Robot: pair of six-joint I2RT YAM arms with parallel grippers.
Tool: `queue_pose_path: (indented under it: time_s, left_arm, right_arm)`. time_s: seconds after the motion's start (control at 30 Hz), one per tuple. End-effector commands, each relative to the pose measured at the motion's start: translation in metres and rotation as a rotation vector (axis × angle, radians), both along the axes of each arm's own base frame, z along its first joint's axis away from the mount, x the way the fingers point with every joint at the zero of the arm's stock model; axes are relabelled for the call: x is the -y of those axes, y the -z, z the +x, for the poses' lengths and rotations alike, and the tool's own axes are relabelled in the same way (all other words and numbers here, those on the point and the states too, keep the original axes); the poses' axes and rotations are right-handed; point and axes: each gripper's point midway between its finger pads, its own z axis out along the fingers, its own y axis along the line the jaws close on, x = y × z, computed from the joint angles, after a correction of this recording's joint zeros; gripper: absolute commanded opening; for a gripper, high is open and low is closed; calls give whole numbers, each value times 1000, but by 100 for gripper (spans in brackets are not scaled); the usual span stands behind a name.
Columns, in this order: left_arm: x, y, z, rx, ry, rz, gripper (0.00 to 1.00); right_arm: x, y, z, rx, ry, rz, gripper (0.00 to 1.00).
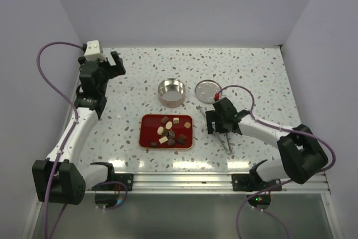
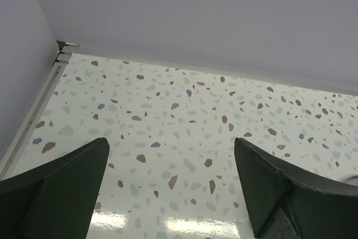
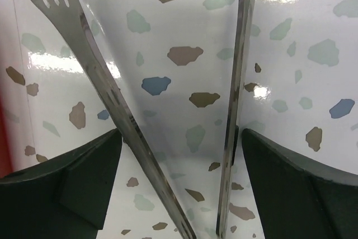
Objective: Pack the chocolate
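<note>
The left hand [image 1: 104, 66] is held over the far left of the tabletop [image 1: 251, 71], well apart from all task items. In the left wrist view its fingers [image 2: 61, 177] are set wide, with nothing between them.

The chocolate [image 1: 170, 132] is found in a loose cluster on the red tray [image 1: 146, 127], at centre near the front. No piece is seen in the open tin [image 1: 171, 93], which is placed just beyond the tray. The lid [image 1: 208, 89] is laid flat to the right of the tin.

The tweezers [image 1: 225, 141] are laid on the tabletop right of the tray. The right hand [image 1: 221, 121] is set over them with its fingers wide. In the right wrist view both tweezer [image 3: 100, 79] arms are seen between the fingers [image 3: 72, 177]. Whether the fingers are in contact cannot be told.

Hazards, as judged:
- If the hand is closed off-centre, the tweezers may be twisted or slid away.
- If excess force is applied, the tips may be shut before a piece is reached.
- Small pieces may be flicked off the tray by a misaligned tip.
</note>
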Motion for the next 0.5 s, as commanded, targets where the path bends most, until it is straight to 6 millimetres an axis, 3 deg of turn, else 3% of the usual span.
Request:
queue_pose_path:
  time_s: [0.0,0.13,0.27,0.47]
  left_arm:
    - [2,-18,-2,64,12,1,100]
    - [3,-18,-2,64,17,2,100]
    - [4,-17,-2,64,23,-3,100]
    - [6,-18,-2,64,29,-6,100]
  right_arm:
    - [-1,8,2,-11,29,-15,90]
    - [-3,6,3,6,31,-15,66]
    - [-5,-10,6,45,22,-7,61]
    - [-11,-60,14,131,-6,26,60]
